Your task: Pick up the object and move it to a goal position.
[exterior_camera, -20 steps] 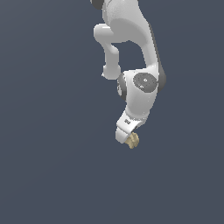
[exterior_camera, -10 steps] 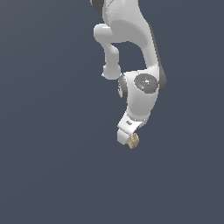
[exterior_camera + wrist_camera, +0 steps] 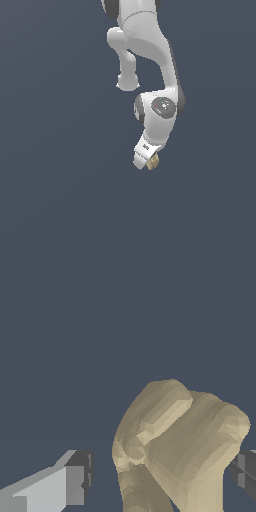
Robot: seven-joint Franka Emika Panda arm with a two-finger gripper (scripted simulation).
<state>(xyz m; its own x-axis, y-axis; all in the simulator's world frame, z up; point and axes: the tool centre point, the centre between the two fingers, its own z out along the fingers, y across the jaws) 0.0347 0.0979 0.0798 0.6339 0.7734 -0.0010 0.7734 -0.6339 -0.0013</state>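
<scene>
Exterior view: single white arm reaches down from 12 o'clock, wrist folded toward 6 o'clock, with the end effector [image 3: 148,163] at its lowest point, a little past frame centre toward 5 o'clock. The object [image 3: 153,161], a small tan lump, sits at the fingertips on the side toward the exterior view's right, touching the end effector body. Background is uniform dark grey-blue; no table edge, shadow or goal marker resolves, so height above any surface cannot be told. Wrist view: object [image 3: 182,448] fills the gap between the two fingers; one finger pad [image 3: 77,476] stands apart from its flank with background showing between, the other pad [image 3: 245,468] lies right against the opposite side. Reading: jaws open wide around the object, and with only one pad clearly in contact, it is not yet clamped. Handling judgement: faceted, matte, rigid-looking chunk with rounded lobes and a notch; probably light for its size, not fragile, and unlikely to deform under squeeze. The matte surface should give fair friction, but the lobed faces are curved, so pads on a bulge could let it rotate or squirt out. Best hold is across the two broadest opposing flanks near mid-height, clear of the notch, pads square to the faces.
</scene>
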